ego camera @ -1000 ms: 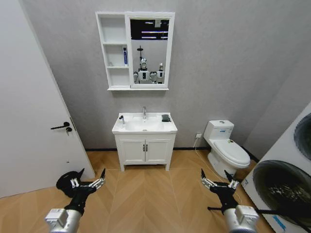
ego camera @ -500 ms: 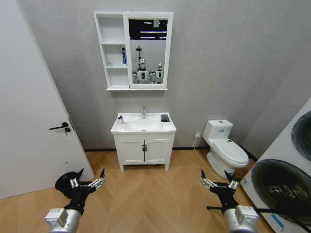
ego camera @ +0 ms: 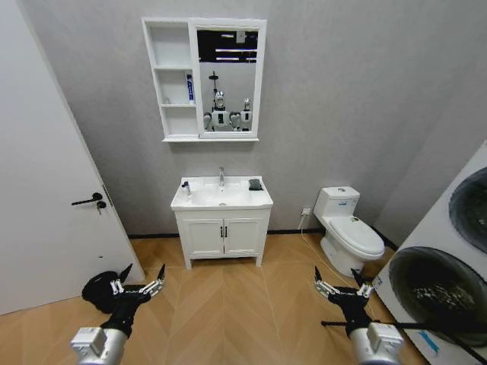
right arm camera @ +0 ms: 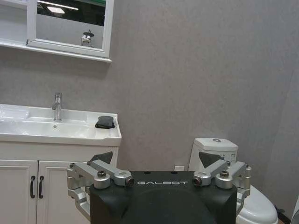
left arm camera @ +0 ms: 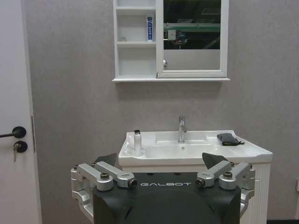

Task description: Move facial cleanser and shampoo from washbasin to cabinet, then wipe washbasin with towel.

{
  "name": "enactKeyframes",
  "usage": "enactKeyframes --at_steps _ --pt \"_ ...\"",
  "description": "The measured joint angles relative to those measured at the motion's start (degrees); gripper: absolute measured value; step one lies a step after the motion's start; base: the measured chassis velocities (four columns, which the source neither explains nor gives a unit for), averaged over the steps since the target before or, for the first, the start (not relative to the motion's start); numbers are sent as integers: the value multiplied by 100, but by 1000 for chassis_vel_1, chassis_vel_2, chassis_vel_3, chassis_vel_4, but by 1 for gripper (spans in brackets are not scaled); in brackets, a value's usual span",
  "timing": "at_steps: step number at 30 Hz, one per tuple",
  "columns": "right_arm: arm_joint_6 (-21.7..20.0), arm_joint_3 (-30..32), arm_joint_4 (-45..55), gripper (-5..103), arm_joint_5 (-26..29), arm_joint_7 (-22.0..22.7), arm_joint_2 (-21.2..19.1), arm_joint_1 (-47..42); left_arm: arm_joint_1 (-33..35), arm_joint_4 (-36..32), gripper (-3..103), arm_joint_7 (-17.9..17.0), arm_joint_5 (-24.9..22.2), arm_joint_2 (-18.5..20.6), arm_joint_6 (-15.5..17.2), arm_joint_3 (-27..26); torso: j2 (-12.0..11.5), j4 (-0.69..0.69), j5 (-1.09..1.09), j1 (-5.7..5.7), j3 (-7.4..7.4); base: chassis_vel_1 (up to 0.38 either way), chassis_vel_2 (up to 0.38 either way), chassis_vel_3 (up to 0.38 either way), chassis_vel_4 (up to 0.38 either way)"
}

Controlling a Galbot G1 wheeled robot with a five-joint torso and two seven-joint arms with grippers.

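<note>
1. White washbasin (ego camera: 221, 199) sits across the room on the floor vanity (ego camera: 222, 236), against the grey wall.
2. Towel (ego camera: 256, 185) lies on the basin's right rim; small bottle (ego camera: 186, 188) stands on its left rim.
3. Cabinet (ego camera: 172, 79) hangs above w/ a blue-white tube (ego camera: 189, 88) on its mid shelf.
4. My left hand (ego camera: 138, 279) & right hand (ego camera: 340, 280) are held level out in front, higher than the basin top, well apart from the basin, both w/ fingers spread, holding nothing.

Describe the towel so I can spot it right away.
Find the white washbasin on the vanity under the mirror. The towel lies on the basin's back corner on the toilet side, past the tap. It is a small dark folded cloth, the only dark thing on the white rim.
</note>
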Motion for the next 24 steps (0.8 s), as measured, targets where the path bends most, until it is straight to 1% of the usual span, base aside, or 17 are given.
enactKeyframes --at_steps 7,12,16,19,24 --pt "0 -2 -1 100 -2 -9 -3 -24 30 0 100 -1 -42 -26 15 -3 0 0 0 0 0 0 0 0 0" --pt "0 -4 5 100 -3 -12 -4 -35 43 -23 100 -1 -33 -36 118 4 0 0 0 0 0 0 0 0 0" --pt "1 -4 5 100 -3 -12 3 -31 26 -10 100 -2 22 -43 86 7 0 0 0 0 0 0 0 0 0" --pt "6 -2 -6 100 0 -17 5 -3 9 11 100 -18 52 -42 5 10 0 0 0 0 0 0 0 0 0" --pt "-50 -6 -4 100 4 -44 6 12 0 11 100 -32 33 -67 0 11 0 0 0 0 0 0 0 0 0"
